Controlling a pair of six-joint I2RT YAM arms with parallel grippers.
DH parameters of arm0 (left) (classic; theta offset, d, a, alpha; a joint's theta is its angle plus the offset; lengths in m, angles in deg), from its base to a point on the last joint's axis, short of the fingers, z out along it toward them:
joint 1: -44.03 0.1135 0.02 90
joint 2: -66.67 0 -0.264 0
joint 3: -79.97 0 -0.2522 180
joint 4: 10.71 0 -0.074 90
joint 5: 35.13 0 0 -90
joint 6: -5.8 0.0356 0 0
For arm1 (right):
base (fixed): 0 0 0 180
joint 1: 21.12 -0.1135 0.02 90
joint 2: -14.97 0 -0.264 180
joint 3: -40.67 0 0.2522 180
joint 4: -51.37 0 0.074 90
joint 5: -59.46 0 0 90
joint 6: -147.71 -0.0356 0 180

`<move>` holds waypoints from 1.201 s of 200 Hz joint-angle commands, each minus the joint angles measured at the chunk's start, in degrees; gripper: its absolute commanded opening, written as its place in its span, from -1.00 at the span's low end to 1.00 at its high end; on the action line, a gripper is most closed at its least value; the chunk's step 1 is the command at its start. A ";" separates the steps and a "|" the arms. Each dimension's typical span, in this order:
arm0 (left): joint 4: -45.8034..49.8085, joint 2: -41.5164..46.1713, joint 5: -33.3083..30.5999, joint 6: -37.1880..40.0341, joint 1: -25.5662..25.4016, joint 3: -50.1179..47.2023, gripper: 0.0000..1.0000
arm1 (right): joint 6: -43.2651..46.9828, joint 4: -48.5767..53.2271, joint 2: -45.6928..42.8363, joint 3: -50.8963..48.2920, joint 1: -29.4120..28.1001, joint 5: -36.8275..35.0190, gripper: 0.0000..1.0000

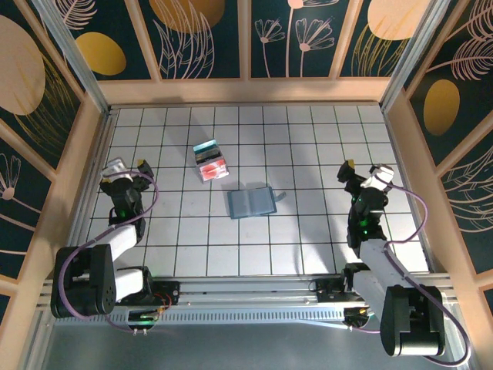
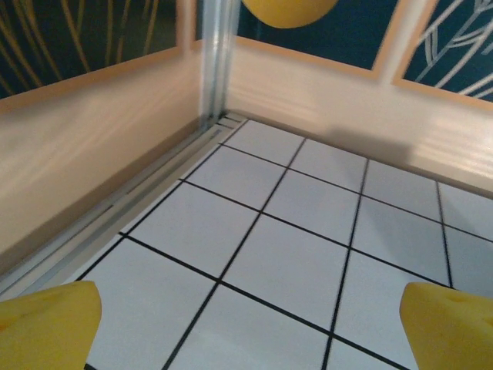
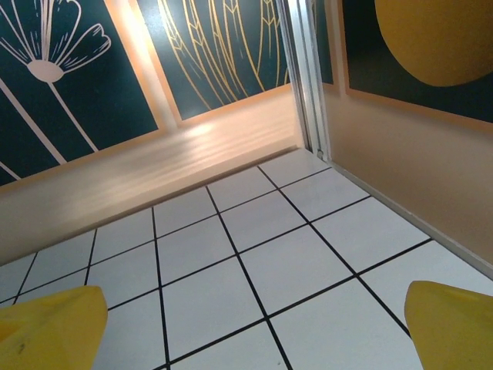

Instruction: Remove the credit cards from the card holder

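The card holder (image 1: 252,203) lies open and flat on the tiled floor near the middle, its blue-grey inside facing up. Up and to its left, the credit cards (image 1: 210,160) lie apart from it in an overlapping row: teal at the far end, black in the middle, red-pink nearest. My left gripper (image 1: 125,168) hovers at the left side, open, well away from both. In the left wrist view the left gripper (image 2: 246,339) has bare tiles between its yellow fingertips (image 2: 46,327). My right gripper (image 1: 362,171) is at the right side, open; between its fingertips (image 3: 50,327) the right gripper (image 3: 254,339) has bare tiles too.
Wooden walls (image 1: 246,91) with dark floral panels enclose the tiled floor on three sides. An aluminium post (image 2: 214,62) stands in the far left corner. The arm bases and a metal rail (image 1: 246,297) run along the near edge.
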 commanded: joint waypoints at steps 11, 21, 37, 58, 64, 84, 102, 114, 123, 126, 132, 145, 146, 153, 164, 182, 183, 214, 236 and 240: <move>-8.37 -1.73 6.34 3.07 0.36 -1.14 0.98 | -0.62 -3.26 -0.21 -0.81 0.67 0.99 0.98; -10.05 -2.68 6.97 3.44 0.36 -1.50 0.98 | -0.65 -3.37 -0.35 -0.81 0.65 1.02 0.99; -12.71 -4.43 8.15 4.17 0.34 -2.03 0.98 | -0.66 -3.42 -0.43 -1.00 0.78 1.08 0.99; -16.56 -6.79 10.39 4.42 0.36 -2.71 0.98 | -0.48 -3.50 -0.41 -1.16 0.89 0.78 0.98; -17.74 -7.36 11.08 4.57 0.29 -2.97 0.98 | -0.50 -3.53 -0.47 -1.31 0.90 0.69 0.99; -19.25 -8.57 12.60 5.16 0.27 -3.22 0.98 | -0.38 -3.76 -0.40 -1.52 1.04 0.52 0.99; -21.57 -9.65 14.68 6.00 0.23 -3.97 0.98 | -0.26 -4.18 -0.40 -1.85 1.16 0.64 0.98; -22.61 -10.53 16.26 6.61 0.19 -4.23 0.98 | -0.21 -4.53 -0.45 -2.06 1.17 0.65 0.98; -24.12 -11.34 17.44 7.35 0.03 -4.58 0.98 | -0.13 -4.64 -0.37 -2.14 1.21 0.65 0.98; -24.47 -11.69 17.72 7.59 -0.11 -4.65 0.98 | -0.12 -4.68 -0.32 -2.21 1.25 0.65 0.98; -24.97 -12.20 18.38 8.16 -0.33 -4.63 0.98 | -0.07 -4.87 -0.38 -2.22 1.25 0.63 0.98; -25.25 -13.66 19.76 9.92 -1.07 -4.11 0.98 | 0.14 -4.88 -0.31 -2.36 1.33 0.71 0.99; -25.23 -13.85 19.84 10.10 -1.19 -4.05 0.98 | 0.21 -4.91 -0.31 -2.42 1.29 0.73 0.99; -25.67 -15.10 20.40 11.13 -1.84 -3.74 0.97 | 0.40 -5.12 -0.32 -2.46 1.30 0.81 0.99; -27.76 -16.99 20.28 11.60 -2.71 -3.83 0.98 | 0.57 -5.35 -0.27 -2.59 1.38 0.82 0.99; -27.79 -16.97 18.97 11.58 -2.79 -4.06 0.98 | 1.04 -5.97 -0.24 -2.82 1.48 1.04 0.98; -27.69 -17.05 18.79 11.45 -2.80 -4.02 0.98 | 1.09 -6.02 -0.23 -2.82 1.46 1.07 0.99; -24.22 -17.31 11.19 8.83 -2.98 -2.07 0.98 | 2.10 -8.36 0.94 -3.61 1.56 1.99 0.98; -24.26 -17.34 11.08 8.84 -2.91 -2.02 0.98 | 2.54 -11.61 2.60 -4.66 1.66 3.24 0.99; -24.28 -17.30 11.11 8.83 -3.02 -2.05 0.97 | 2.67 -12.19 3.00 -4.87 1.69 3.51 0.99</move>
